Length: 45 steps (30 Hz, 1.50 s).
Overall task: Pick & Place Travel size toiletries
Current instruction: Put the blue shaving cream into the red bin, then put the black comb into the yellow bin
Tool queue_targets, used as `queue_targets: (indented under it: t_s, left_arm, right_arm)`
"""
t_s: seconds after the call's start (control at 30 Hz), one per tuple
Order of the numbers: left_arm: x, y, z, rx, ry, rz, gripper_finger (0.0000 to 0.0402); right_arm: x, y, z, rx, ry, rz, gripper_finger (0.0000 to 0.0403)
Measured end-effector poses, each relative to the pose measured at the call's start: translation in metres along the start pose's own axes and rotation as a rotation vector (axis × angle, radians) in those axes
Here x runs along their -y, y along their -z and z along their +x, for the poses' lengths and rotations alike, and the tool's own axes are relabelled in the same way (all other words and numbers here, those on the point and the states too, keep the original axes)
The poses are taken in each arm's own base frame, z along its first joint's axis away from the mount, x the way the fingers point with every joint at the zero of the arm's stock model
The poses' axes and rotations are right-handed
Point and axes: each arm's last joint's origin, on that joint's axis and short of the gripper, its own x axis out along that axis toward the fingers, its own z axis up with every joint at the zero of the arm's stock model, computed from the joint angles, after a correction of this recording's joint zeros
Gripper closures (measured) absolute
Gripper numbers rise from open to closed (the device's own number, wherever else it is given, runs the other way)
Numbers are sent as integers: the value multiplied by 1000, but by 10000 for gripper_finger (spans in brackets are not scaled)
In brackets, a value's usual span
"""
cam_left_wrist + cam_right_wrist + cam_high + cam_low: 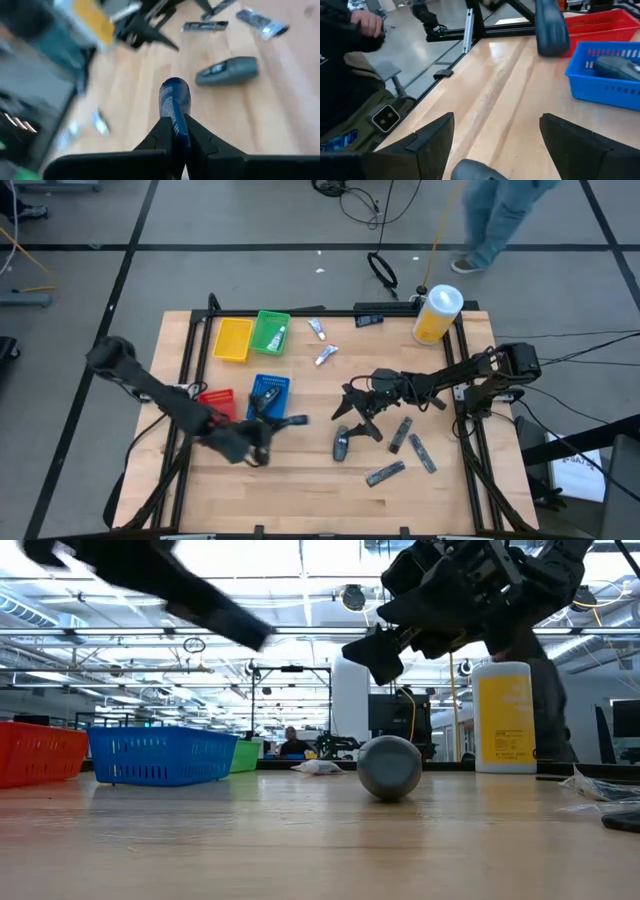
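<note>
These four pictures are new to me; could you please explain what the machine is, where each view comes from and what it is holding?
It is a robot with two dark arms at a wooden table, each ending in a two-finger gripper. One picture looks straight down, one looks level across the tabletop, and two come from cameras on the wrists.

The left gripper is shut on a dark blue tube, near the blue tray and red tray. The right gripper stands open above a rounded grey piece in mid-table.

Also on the table: a yellow tray, a green tray, two small white tubes, flat dark pieces and a yellow container with a white lid. A person is walking past beyond it.
</note>
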Motion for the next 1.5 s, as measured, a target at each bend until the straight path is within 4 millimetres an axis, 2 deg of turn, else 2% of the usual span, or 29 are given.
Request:
queue_targets:
  t_s: [0.1,0.23,0.33,0.43,0.57,0.8,1.03,1.2,1.5]
  left_arm:
    - [-18,7,-31,-127,13,-241,383]
    - [-44,18,-67,-419,2,-579,396]
    - [-56,33,-83,-673,-96,-754,391]
    - [-61,47,-91,-853,-230,-835,384]
    - [-57,62,-87,-902,-361,-917,387]
    - [-39,91,-67,-895,-471,-921,385]
    - [-24,95,-54,-926,-570,-838,354]
    - [-15,99,-46,-965,-596,-786,312]
    - [-8,99,-41,-1015,-585,-767,192]
  right_arm:
    - [-1,0,1,0,1,-9,120]
    - [-1,0,1,-1,1,-12,123]
    - [-1,0,1,1,3,-13,123]
    - [-1,0,1,1,2,-13,124]
    - [-1,0,1,1,4,-12,124]
    - [-1,0,1,1,4,-2,124]
    - [-1,0,1,1,4,-1,124]
    - [-1,0,1,0,4,14,124]
    - [-5,1,3,-3,-8,11,124]
